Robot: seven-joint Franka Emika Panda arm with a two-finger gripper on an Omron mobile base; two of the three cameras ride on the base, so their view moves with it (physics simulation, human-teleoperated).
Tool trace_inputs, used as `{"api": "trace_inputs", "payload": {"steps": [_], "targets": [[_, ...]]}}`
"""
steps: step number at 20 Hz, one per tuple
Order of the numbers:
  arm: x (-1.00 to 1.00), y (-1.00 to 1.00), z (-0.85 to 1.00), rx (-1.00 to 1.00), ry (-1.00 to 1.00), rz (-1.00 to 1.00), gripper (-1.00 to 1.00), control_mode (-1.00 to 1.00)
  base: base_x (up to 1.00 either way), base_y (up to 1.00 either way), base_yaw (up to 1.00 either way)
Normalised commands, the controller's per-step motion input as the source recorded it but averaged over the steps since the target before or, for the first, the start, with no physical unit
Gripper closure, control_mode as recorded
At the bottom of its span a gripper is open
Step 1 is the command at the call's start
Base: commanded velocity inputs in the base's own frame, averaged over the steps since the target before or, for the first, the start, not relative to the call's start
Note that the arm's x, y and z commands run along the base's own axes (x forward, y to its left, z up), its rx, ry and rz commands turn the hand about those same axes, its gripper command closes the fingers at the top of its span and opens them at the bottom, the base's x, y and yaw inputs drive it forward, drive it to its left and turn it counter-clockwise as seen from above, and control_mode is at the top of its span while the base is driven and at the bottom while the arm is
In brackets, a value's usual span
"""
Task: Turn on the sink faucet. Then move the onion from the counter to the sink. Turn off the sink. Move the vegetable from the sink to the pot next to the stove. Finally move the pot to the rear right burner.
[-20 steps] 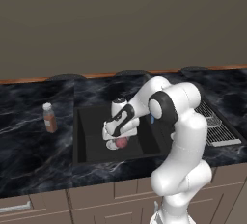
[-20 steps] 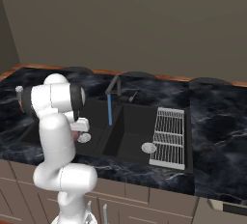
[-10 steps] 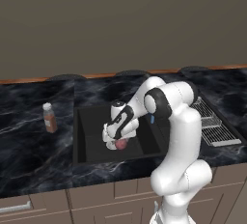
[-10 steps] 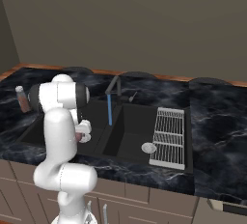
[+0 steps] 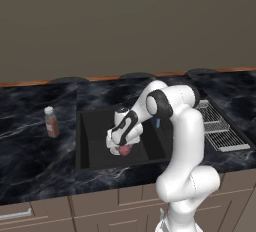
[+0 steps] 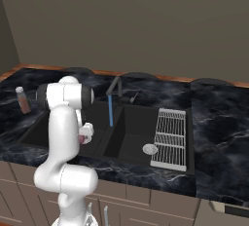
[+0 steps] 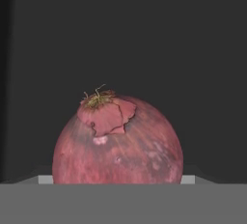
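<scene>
The white arm rises from its base, bends at the shoulder and reaches forward and down to its left, the wrist angled steeply downward, and the gripper (image 5: 121, 147) hangs low with its jaws spread wide on either side of a reddish ball.

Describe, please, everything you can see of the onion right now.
The onion is a round, reddish-pink bulb with papery skin, a peeling flake and a dry, tufted stem end. It sits low in the left basin of the matte black sink, right at the gripper, close before the hand camera. Whether the fingers touch it, or whether it rests on the basin floor, cannot be told.
</scene>
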Motion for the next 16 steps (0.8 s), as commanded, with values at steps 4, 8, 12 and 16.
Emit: {"api": "trace_inputs", "payload": {"steps": [4,8,12,16], "targets": [[0.18,0.00,-0.23,0.00,0.00,0.00,1.00,-1.00,0.00,0.00,0.00],[0.19,0.00,-0.23,0.00,0.00,0.00,1.00,-1.00,0.00,0.00,0.00],[0.17,0.00,-0.23,0.00,0.00,0.00,1.00,-1.00,0.00,0.00,0.00],[0.14,0.00,-0.17,0.00,0.00,0.00,1.00,-1.00,0.00,0.00,0.00]]}}
